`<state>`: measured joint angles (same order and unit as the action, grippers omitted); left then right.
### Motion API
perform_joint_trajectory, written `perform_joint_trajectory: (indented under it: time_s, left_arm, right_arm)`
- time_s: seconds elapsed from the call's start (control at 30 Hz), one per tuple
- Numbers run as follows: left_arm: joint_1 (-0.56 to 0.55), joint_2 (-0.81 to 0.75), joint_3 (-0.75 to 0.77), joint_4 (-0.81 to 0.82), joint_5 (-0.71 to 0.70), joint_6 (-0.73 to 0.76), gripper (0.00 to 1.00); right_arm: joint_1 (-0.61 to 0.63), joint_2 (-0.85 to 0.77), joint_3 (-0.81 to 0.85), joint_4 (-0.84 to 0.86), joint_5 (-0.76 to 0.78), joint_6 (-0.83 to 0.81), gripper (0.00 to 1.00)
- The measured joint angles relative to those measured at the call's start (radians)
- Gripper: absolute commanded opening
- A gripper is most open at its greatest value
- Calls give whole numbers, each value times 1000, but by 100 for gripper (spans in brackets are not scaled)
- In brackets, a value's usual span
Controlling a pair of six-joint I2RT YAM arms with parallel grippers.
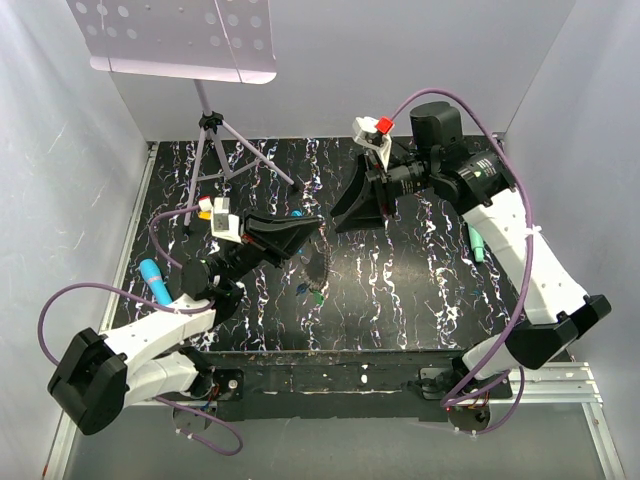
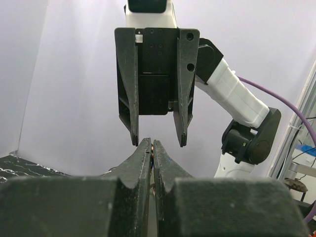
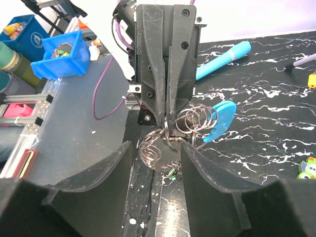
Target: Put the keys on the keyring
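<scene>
My left gripper [image 3: 165, 127] pinches the keyring [image 3: 150, 152] aloft so its loops and blue clip [image 3: 220, 120] hang free for threading. My right gripper [image 3: 155, 148] stands spread on either side of the keyring, gripping nothing. A green speck just below the keyring may be a key [image 3: 171, 173]; whether it hangs there, I cannot tell.

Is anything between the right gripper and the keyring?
Nothing visible. The keyring, with its blue clip, hangs from the shut left gripper, right at the open right gripper.
</scene>
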<state>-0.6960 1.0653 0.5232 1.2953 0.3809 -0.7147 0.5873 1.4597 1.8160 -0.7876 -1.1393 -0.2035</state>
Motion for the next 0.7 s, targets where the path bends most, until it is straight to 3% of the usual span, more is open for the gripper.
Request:
perform_joint_trajectory:
  time_s: [0.23,0.4,0.53,0.67,0.7]
  left_arm:
    - [0,23,4,0,12,-9,0]
    - [0,27,5,0,13,-15,0]
    - [0,27,6,5,13,-15,0]
    - [0,27,6,6,13,-15,0]
    - [0,27,6,6,13,-15,0]
  right_arm:
    - [21,23,-20,23,-12,24,47]
    - [38,37,-20,30,-10,30,28]
    - [42,41,-21,30,-3,31,22]
    - [43,41,-27,31,5,18,1]
    - [43,41,-27,30,6,18,1]
